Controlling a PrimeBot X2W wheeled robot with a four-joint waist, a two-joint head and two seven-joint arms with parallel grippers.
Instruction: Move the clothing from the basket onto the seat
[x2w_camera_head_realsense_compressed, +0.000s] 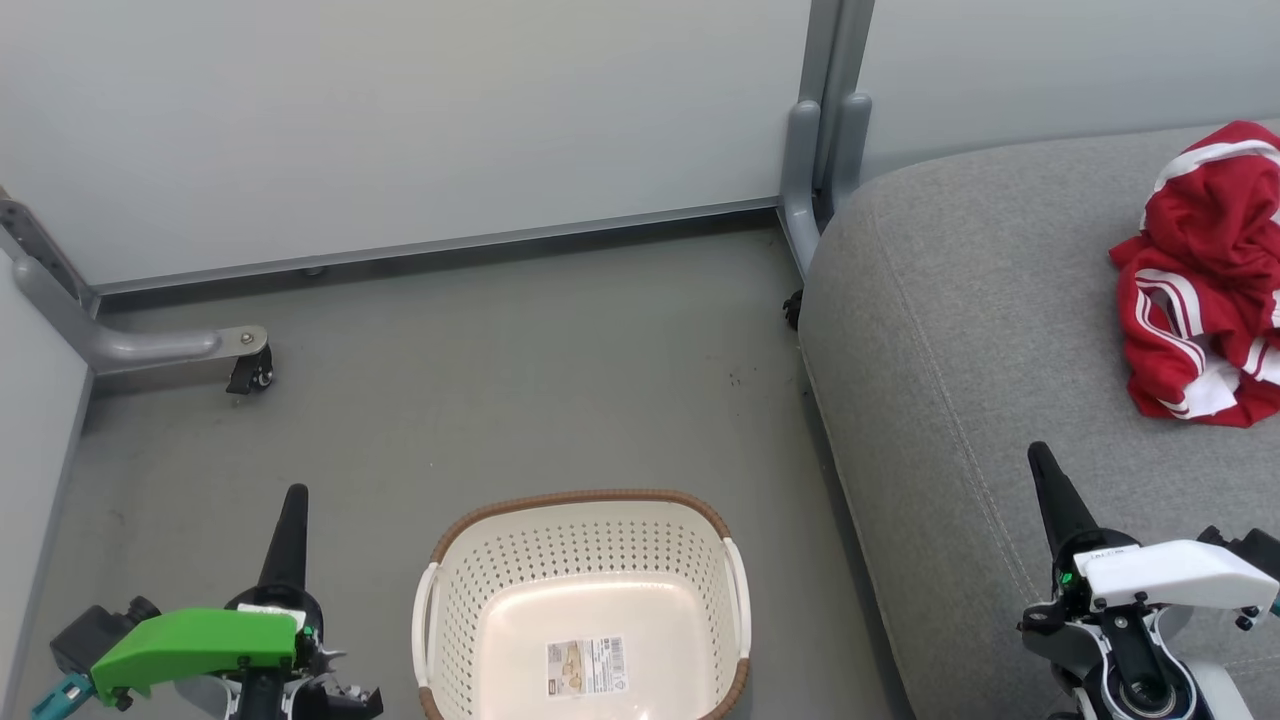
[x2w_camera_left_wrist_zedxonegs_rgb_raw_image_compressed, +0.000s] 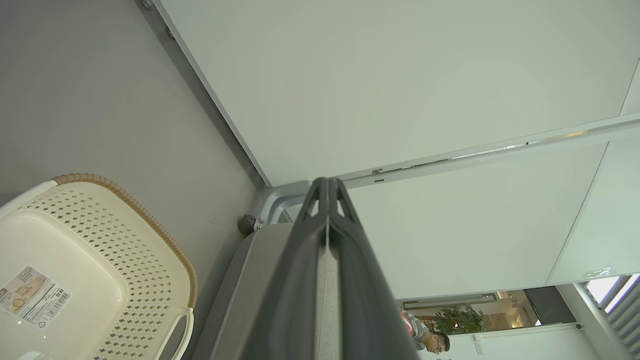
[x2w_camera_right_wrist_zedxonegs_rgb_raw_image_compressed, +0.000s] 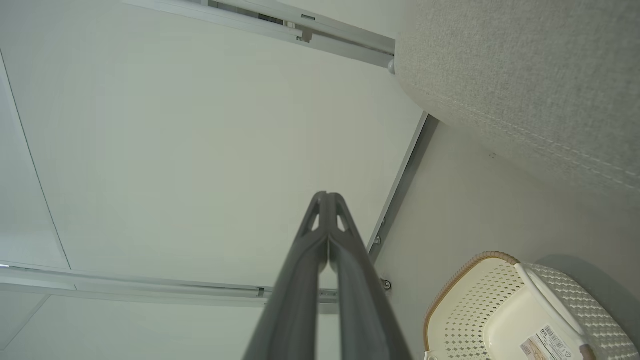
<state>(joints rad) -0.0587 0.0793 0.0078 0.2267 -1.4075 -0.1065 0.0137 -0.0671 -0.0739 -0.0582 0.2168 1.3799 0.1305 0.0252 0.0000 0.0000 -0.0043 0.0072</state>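
Observation:
The red clothing (x2w_camera_head_realsense_compressed: 1205, 280) with white stripes lies bunched on the grey seat (x2w_camera_head_realsense_compressed: 960, 330) at the far right. The cream basket (x2w_camera_head_realsense_compressed: 585, 605) with a brown rim stands on the floor at bottom centre; inside it I see just a label sticker (x2w_camera_head_realsense_compressed: 586, 667). My left gripper (x2w_camera_head_realsense_compressed: 293, 505) is shut, left of the basket, holding nothing. My right gripper (x2w_camera_head_realsense_compressed: 1040, 462) is shut over the seat's front part, below the clothing and apart from it. The left wrist view shows the basket (x2w_camera_left_wrist_zedxonegs_rgb_raw_image_compressed: 75, 270) and shut gripper (x2w_camera_left_wrist_zedxonegs_rgb_raw_image_compressed: 327, 187); the right wrist view shows the gripper (x2w_camera_right_wrist_zedxonegs_rgb_raw_image_compressed: 327, 200), the basket (x2w_camera_right_wrist_zedxonegs_rgb_raw_image_compressed: 520, 310) and the seat (x2w_camera_right_wrist_zedxonegs_rgb_raw_image_compressed: 525, 85).
Pale partition walls (x2w_camera_head_realsense_compressed: 400, 130) close off the back and left. A grey partition foot with a caster (x2w_camera_head_realsense_compressed: 250, 370) stands on the floor at the left, and a grey post (x2w_camera_head_realsense_compressed: 820, 130) rises beside the seat's corner. A person (x2w_camera_left_wrist_zedxonegs_rgb_raw_image_compressed: 425, 337) shows far off in the left wrist view.

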